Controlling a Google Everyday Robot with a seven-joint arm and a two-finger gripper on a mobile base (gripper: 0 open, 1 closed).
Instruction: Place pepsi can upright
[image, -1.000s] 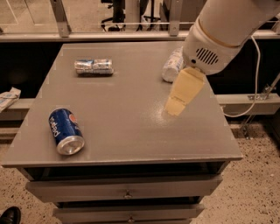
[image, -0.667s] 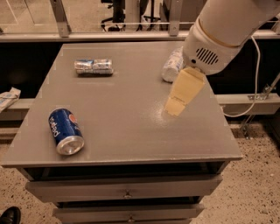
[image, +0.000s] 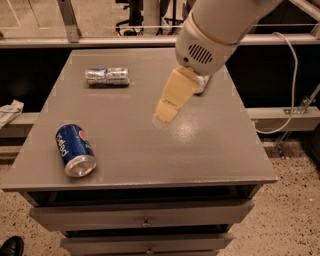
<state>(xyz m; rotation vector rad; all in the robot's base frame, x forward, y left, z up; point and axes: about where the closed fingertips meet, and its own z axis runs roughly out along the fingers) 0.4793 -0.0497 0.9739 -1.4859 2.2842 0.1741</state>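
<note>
The pepsi can (image: 75, 150) lies sideways at front left of the desk (image: 215, 155), well apart from the pincer (image: 164, 114) above the middle; the pincer's state I cannot tell.

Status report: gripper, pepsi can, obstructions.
Gripper over table centre, apart from pepsi can. Can on its side, front-left. Silvery can at back, off the path.

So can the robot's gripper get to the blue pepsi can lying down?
Probably yes: the gripper hangs over the middle of the table, with nothing between it and the pepsi can.
</note>
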